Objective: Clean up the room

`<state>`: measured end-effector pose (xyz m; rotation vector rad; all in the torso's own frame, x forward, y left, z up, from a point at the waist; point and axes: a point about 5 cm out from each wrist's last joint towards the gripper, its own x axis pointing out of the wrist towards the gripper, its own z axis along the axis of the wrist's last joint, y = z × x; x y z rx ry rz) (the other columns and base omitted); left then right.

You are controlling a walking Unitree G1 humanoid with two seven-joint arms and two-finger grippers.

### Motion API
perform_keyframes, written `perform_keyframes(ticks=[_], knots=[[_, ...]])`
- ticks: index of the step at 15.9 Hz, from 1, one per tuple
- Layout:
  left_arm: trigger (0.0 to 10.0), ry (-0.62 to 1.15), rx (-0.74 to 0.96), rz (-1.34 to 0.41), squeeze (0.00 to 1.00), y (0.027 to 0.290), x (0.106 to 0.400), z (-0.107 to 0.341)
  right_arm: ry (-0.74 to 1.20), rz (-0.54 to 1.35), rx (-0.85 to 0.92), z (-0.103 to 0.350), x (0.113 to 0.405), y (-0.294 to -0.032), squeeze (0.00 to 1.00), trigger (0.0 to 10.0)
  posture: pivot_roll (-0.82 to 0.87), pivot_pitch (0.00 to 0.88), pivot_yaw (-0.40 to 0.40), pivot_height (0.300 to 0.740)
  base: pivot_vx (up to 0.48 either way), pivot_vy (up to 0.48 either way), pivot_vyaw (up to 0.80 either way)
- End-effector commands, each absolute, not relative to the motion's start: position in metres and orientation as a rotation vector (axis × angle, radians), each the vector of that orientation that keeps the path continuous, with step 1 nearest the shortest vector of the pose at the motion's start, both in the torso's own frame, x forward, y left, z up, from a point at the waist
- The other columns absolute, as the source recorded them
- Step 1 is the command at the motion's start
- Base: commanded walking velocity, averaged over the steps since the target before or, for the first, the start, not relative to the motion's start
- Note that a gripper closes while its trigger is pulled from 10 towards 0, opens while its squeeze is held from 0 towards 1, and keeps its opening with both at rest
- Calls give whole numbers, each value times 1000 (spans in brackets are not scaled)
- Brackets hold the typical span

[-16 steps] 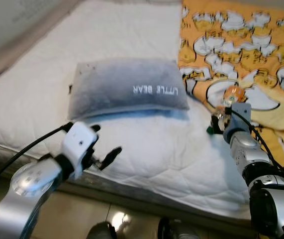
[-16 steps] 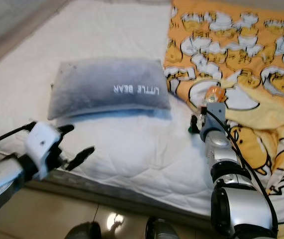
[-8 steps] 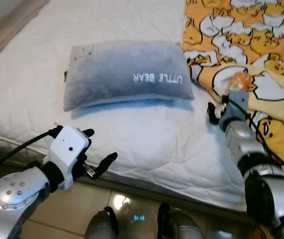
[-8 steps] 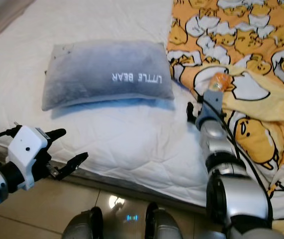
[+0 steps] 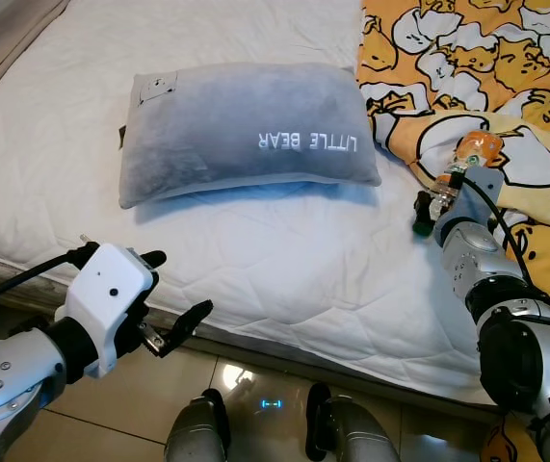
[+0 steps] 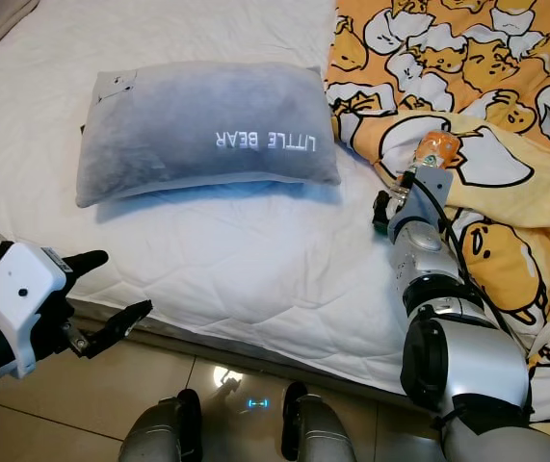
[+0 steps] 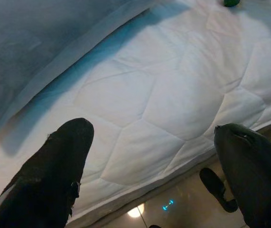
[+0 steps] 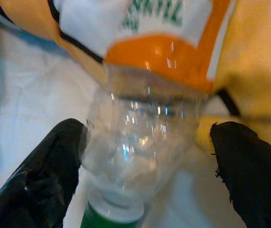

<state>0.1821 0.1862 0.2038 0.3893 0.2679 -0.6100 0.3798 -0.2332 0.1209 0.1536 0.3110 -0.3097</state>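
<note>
Now reaching over the white mattress (image 5: 284, 260), the right gripper (image 8: 144, 156) straddles, fingers wide, an empty plastic bottle (image 8: 147, 128) lying against the yellow blanket (image 6: 506, 125); closing comes next. Left gripper (image 5: 173, 298) hovers open, empty.

Pillow (image 5: 246, 135) lies on the mattress (image 5: 284, 269); blanket (image 5: 486, 67) right; bottle (image 5: 458, 173) on its edge.
</note>
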Motion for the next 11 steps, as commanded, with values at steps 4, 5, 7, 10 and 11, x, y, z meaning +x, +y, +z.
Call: perform_keyframes(ticks=[4, 5, 7, 10, 11], knots=[[10000, 263, 407, -623, 510, 187, 175, 216, 347, -318, 255, 120, 379, -238, 0, 1490, 261, 321, 3, 740, 0, 0, 0], [10000, 263, 409, -623, 514, 187, 174, 217, 345, -312, 257, 121, 379, -237, 0, 0, 265, 321, 3, 740, 0, 0, 0], [10000, 268, 412, -615, 514, 189, 173, 221, 336, -294, 272, 123, 381, -235, 0, 0, 275, 322, 3, 740, 0, 0, 0], [10000, 273, 413, -611, 514, 190, 172, 223, 335, -287, 278, 123, 382, -234, 0, 0, 285, 322, 7, 740, 0, 0, 0], [10000, 279, 412, -610, 514, 191, 169, 224, 340, -292, 300, 123, 381, -233, 0, 0, 292, 322, 10, 740, 0, 0, 0]])
